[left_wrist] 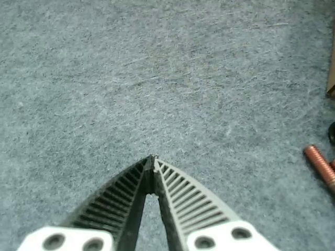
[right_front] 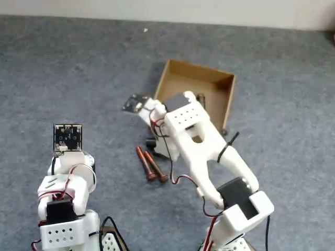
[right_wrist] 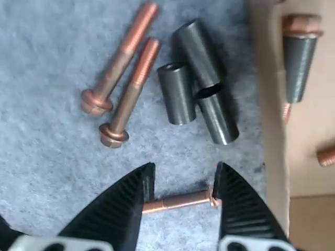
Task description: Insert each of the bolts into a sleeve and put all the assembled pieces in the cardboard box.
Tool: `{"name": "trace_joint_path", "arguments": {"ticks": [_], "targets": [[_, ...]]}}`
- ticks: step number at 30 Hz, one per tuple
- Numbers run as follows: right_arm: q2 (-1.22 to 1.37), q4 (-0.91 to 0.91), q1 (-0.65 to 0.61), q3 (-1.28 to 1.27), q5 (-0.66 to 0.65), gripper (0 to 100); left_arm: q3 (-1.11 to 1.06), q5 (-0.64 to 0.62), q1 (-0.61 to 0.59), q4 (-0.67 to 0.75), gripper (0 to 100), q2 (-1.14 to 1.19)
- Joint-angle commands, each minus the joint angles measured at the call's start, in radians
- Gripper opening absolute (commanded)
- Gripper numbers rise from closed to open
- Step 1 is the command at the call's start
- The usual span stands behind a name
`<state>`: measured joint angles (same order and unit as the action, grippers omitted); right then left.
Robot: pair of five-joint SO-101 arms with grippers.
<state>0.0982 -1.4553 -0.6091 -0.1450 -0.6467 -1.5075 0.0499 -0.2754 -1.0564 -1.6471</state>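
Bolt (right_wrist: 178,202) is lying loose on the grey carpet (right_wrist: 47,130), crosswise in the gap of the right gripper (right_wrist: 184,168); its jaws are standing wide apart, one on each side of the bolt, contact not clear. Two more bolts (right_wrist: 123,78) and three dark sleeves (right_wrist: 178,94) are lying close by, near and left of the cardboard box (right_wrist: 267,104), sleeves sitting between those bolts and the box wall. Two pieces are resting inside the box. Left gripper (left_wrist: 152,161) is hanging over carpet at near left, fingers pressed together, holding nothing
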Motion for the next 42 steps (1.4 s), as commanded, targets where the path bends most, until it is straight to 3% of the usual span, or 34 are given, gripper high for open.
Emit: {"name": "trace_joint_path", "arguments": {"ticks": [1, 21, 37, 42], "targets": [[-0.019, 0.018, -0.010, 0.004, -0.048, 17.0, 0.007, 0.014, -0.015, 0.037, 1, -0.007], [0.076, 0.275, 0.047, -0.101, -0.129, 17.0, 0.005, 0.014, -0.012, 0.035, 1, -0.007], [0.300, 0.277, 0.084, 0.027, -0.121, 17.0, 0.005, 0.014, -0.013, 0.035, 1, -0.007], [0.300, 0.283, 0.082, 0.065, -0.034, 17.0, 0.005, 0.014, -0.013, 0.035, 1, -0.007]]}}
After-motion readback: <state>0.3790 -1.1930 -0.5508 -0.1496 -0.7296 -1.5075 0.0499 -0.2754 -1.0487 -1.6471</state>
